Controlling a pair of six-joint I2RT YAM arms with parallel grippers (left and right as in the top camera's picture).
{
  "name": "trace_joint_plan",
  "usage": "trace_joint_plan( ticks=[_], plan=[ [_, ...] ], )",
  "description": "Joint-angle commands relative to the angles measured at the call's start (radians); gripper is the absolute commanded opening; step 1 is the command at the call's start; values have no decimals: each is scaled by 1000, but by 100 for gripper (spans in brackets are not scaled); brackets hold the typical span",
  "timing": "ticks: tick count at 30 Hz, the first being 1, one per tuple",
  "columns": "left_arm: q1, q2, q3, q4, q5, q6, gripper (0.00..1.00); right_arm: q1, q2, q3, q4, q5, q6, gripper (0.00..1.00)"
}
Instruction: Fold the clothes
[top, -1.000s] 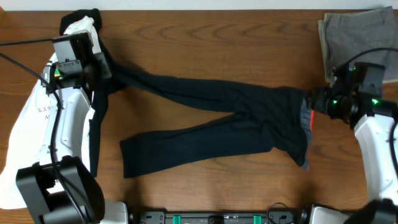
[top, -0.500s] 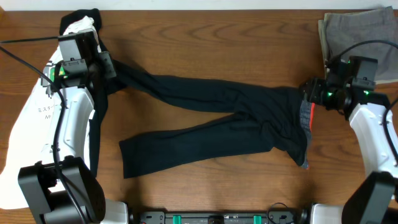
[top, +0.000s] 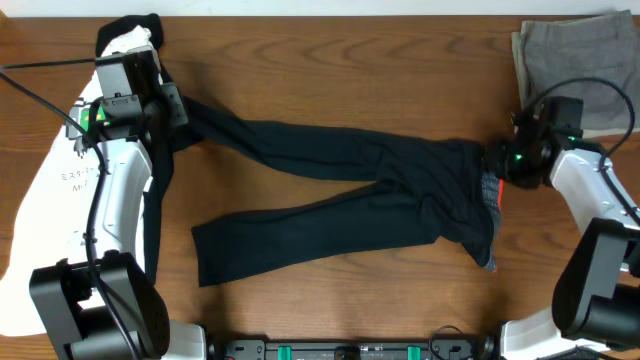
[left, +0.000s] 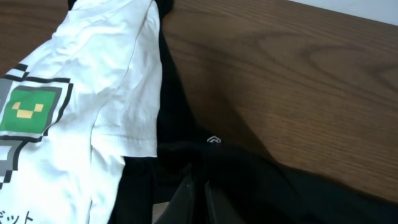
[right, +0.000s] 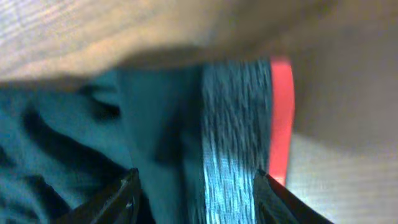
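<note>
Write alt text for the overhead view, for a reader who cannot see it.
Black trousers lie spread across a wooden table, legs pointing left, grey-and-red waistband at the right. The left arm has its jaws shut on the far leg's end beside a white T-shirt; the right arm's jaws stand open at the waistband, near folded grey trousers.

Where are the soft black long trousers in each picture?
Overhead: soft black long trousers spread across the middle.
Left wrist: their black cloth along the bottom, beside the white T-shirt.
Right wrist: filling left and centre, grey waistband coral-edged.
Shared landmark: the brown wooden table.
</note>
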Motion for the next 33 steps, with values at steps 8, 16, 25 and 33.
trace_joint_plan(
  ticks=[8, 16, 25, 33],
  plan=[
    [0, 1, 16, -68, -13, -12, 6, -72, -82, 14, -306, -50, -16, 59],
    [0, 1, 16, -72, -13, -13, 6, -67, -121, -56, -414, -50, -33, 52],
    [0, 1, 16, -26, -13, -13, 6, -65, -391, -220, -400, 68, 16, 64],
    [0, 1, 16, 2, -12, -13, 6, -66, -451, -326, -303, 146, 16, 64]
  ],
)
